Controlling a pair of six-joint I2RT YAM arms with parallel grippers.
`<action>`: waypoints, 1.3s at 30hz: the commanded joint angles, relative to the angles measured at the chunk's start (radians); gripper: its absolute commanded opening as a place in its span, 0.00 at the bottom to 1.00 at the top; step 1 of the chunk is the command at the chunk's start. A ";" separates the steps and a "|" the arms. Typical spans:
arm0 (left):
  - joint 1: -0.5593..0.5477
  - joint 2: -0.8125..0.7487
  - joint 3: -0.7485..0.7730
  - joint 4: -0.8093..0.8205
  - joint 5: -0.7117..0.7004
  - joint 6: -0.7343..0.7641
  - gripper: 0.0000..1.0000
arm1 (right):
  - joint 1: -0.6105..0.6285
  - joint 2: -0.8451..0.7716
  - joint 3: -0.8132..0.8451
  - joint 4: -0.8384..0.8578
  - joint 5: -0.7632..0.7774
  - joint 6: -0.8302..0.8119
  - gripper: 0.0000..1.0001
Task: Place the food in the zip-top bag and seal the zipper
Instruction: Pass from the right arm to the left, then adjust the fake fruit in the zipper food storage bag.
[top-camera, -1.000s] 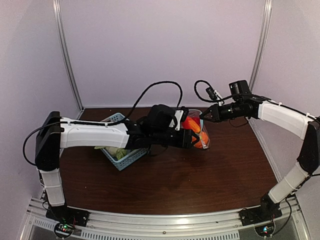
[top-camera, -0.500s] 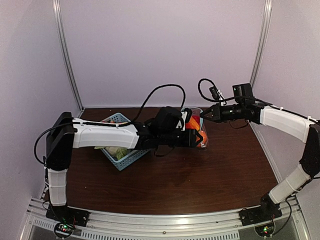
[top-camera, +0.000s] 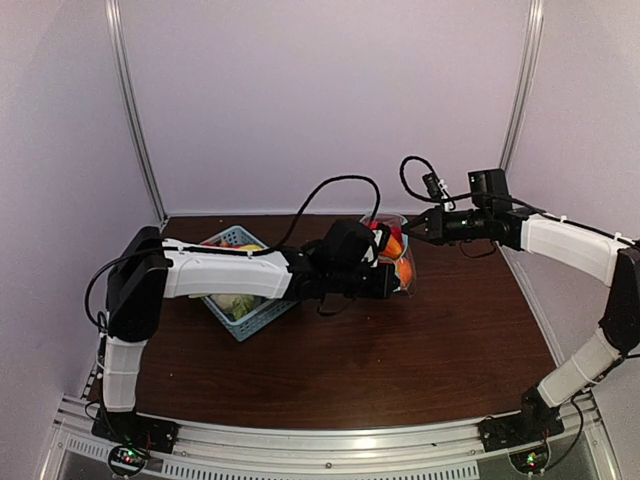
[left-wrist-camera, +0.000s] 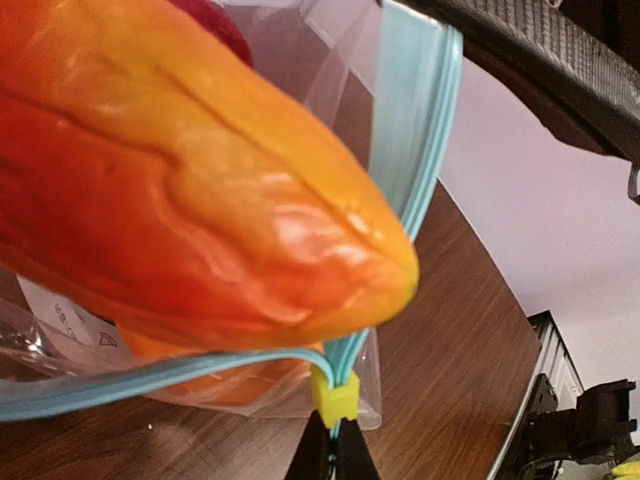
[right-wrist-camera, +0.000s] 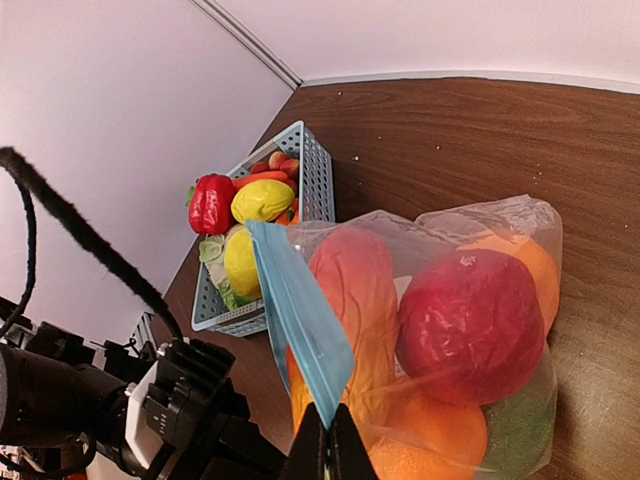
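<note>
The zip-top bag (top-camera: 398, 262) stands on the table, holding a long orange-red piece of food (right-wrist-camera: 352, 285), a round red one (right-wrist-camera: 470, 325) and orange ones (right-wrist-camera: 430, 440). Its mouth gapes, and the light-blue zipper (right-wrist-camera: 300, 320) runs around it. My left gripper (left-wrist-camera: 335, 458) is shut on one end of the zipper (left-wrist-camera: 412, 150), just below a yellow slider (left-wrist-camera: 335, 398). The long orange food (left-wrist-camera: 180, 200) fills most of that view. My right gripper (right-wrist-camera: 328, 452) is shut on the strip at the opposite side. From above, both grippers (top-camera: 388, 282) (top-camera: 411, 233) flank the bag.
A light-blue lattice basket (top-camera: 258, 316) sits left of the bag, partly under my left arm. It holds a red pepper (right-wrist-camera: 210, 203), yellow pieces (right-wrist-camera: 260, 200) and leafy greens (top-camera: 232, 304). White walls close in the back and sides.
My left arm reached further toward the bag and its gripper closed on the zipper end. The right gripper kept its hold and shifted slightly.
</note>
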 joint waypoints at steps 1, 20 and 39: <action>-0.003 -0.024 0.052 -0.049 -0.102 0.135 0.00 | -0.008 -0.046 -0.023 0.015 0.008 -0.043 0.00; 0.000 -0.208 0.068 -0.599 -0.056 0.929 0.00 | -0.053 -0.141 -0.020 -0.211 0.157 -0.350 0.45; -0.065 -0.459 -0.274 -0.338 -0.354 1.315 0.00 | 0.050 0.042 0.145 -0.474 0.015 -0.679 0.85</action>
